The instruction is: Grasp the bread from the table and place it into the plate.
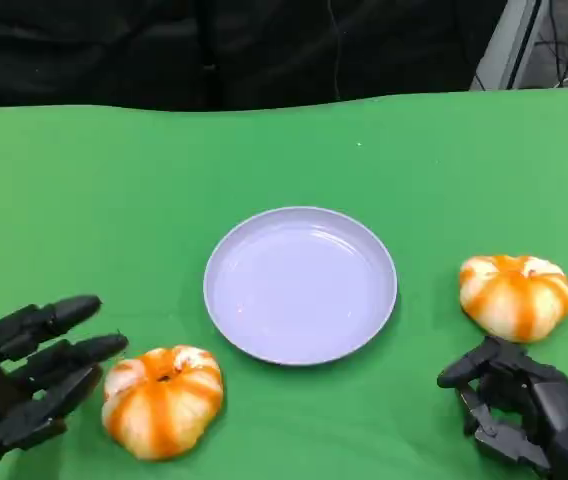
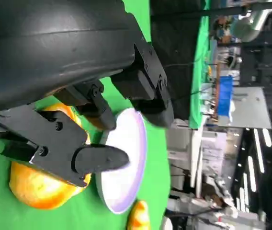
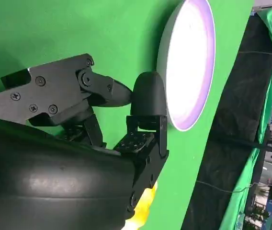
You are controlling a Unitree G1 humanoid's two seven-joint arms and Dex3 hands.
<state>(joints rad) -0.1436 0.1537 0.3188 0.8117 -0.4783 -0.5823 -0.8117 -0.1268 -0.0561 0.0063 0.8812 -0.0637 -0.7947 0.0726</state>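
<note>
So there are two breads on the green table (image 1: 84, 190), and both look like little pumpkins: round, puffy, ribbed, with orange stripes running down over a pale cream base and a dimple on top. The crust looks glossy.

The left bread (image 1: 162, 400) sits close to the table's near edge, toward the near left corner. The right bread (image 1: 515, 295) is toward the right edge, a bit further from the near edge than the other one. Between them, roughly mid-table, is a shallow round lavender plate (image 1: 300, 284) with nothing on it.

The left hand (image 1: 24, 375) is just beside the left bread, fingers spread and pointing at it, holding nothing. I can't tell if the fingertips actually touch the crust. In the left wrist view the bread (image 2: 40, 184) shows right behind the fingers (image 2: 100, 158), with the plate (image 2: 124, 160) past it.

The right hand (image 1: 519, 405) is near the near edge, just short of the right bread, fingers loosely bent with the tips together, also holding nothing.
</note>
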